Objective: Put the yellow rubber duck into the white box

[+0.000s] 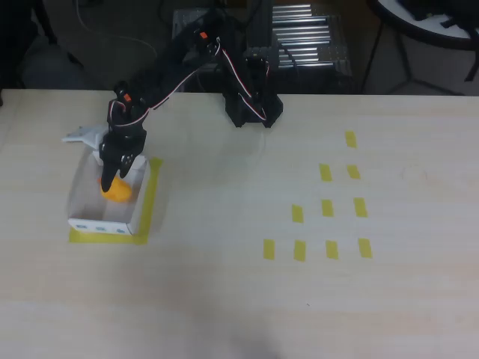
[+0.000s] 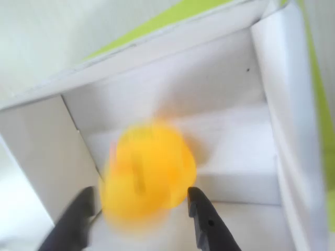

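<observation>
The yellow rubber duck lies inside the white box at the left of the table in the overhead view. My black gripper hangs right over it. In the wrist view the duck is a blurred orange-yellow blob over the box floor, while the box walls and my dark right fingertip look sharp. The gripper is open, one fingertip on each side of the duck. A thin gap shows on both sides.
The box sits on a yellow tape frame. Several small yellow tape rectangles mark the right half of the table. The arm's base stands at the far edge. A white bracket on my wrist shows behind the box.
</observation>
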Action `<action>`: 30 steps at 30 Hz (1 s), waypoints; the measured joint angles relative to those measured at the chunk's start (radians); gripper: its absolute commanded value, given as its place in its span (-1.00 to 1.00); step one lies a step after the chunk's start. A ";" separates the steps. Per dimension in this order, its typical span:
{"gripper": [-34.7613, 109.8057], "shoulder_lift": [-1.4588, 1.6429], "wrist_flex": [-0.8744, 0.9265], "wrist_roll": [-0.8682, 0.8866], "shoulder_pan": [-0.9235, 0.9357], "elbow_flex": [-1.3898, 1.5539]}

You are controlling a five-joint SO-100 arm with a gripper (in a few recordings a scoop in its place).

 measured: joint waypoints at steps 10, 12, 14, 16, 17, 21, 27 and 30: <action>-0.51 0.025 0.011 0.044 -0.055 0.000; -0.52 0.095 0.044 0.094 -0.101 0.000; -0.52 0.212 0.078 0.160 -0.169 0.018; -0.52 0.362 0.086 0.230 -0.258 0.067; -0.52 0.449 0.086 0.258 -0.307 0.104; -0.52 0.867 0.123 0.417 -0.551 0.341; -0.52 1.471 0.195 0.630 -0.839 0.813; -0.52 1.701 0.242 0.672 -0.887 1.051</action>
